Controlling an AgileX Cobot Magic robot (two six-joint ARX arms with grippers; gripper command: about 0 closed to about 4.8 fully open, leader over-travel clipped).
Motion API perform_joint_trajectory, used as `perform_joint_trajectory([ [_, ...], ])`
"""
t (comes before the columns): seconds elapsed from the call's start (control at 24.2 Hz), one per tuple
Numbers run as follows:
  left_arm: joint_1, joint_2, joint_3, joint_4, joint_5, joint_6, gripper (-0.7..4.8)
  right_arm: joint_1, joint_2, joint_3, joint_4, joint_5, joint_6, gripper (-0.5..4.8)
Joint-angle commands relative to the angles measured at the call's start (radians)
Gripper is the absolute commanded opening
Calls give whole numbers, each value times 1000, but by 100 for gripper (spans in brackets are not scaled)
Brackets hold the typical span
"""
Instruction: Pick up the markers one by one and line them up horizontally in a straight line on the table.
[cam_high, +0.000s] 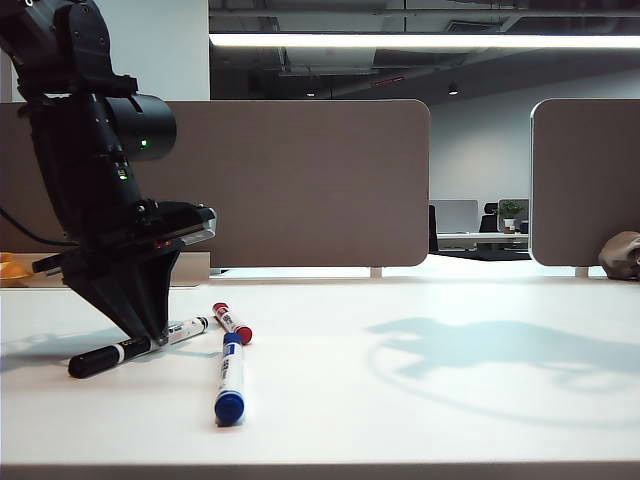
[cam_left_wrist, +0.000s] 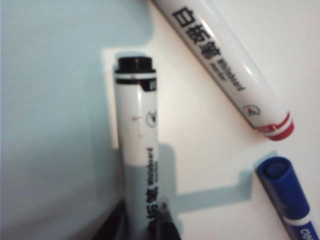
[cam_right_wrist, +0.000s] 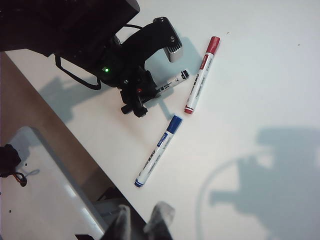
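Three markers lie on the white table (cam_high: 430, 410). The black marker (cam_high: 120, 352) (cam_left_wrist: 137, 145) lies flat at the left, and my left gripper (cam_high: 150, 338) (cam_left_wrist: 141, 226) points down onto its barrel. One dark finger presses on each side of the barrel. The red marker (cam_high: 232, 323) (cam_left_wrist: 225, 70) lies just beyond it. Toward the front edge lies the blue marker (cam_high: 231, 378) (cam_left_wrist: 287, 192). My right gripper (cam_right_wrist: 143, 217) hangs high above the table's edge, away from all three, with a narrow gap between its fingertips and nothing in them.
Grey-brown partition panels (cam_high: 320, 180) (cam_high: 585, 180) stand along the back of the table. An orange object (cam_high: 10, 268) sits at the far left and a grey lump (cam_high: 622, 255) at the far right. My right arm's shadow falls on the table's right half.
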Motion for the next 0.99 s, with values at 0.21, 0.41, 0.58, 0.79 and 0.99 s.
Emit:
perform_joint_trajectory([
  [0.21, 1, 6, -1, 29, -39, -54, 17, 1, -8, 3, 10, -26, 35, 63],
  [0.41, 2, 6, -1, 55, -37, -107, 17, 1, -8, 3, 10, -26, 36, 63],
  [0.58, 4, 6, -1, 69, -39, -137, 18, 1, -8, 3, 10, -26, 42, 63],
  [0.79, 11, 6, 1, 82, -35, -169, 17, 1, -8, 3, 10, -26, 46, 63],
  [0.99, 41, 5, 48, 53, -34, -171, 17, 1, -8, 3, 10, -26, 47, 63],
])
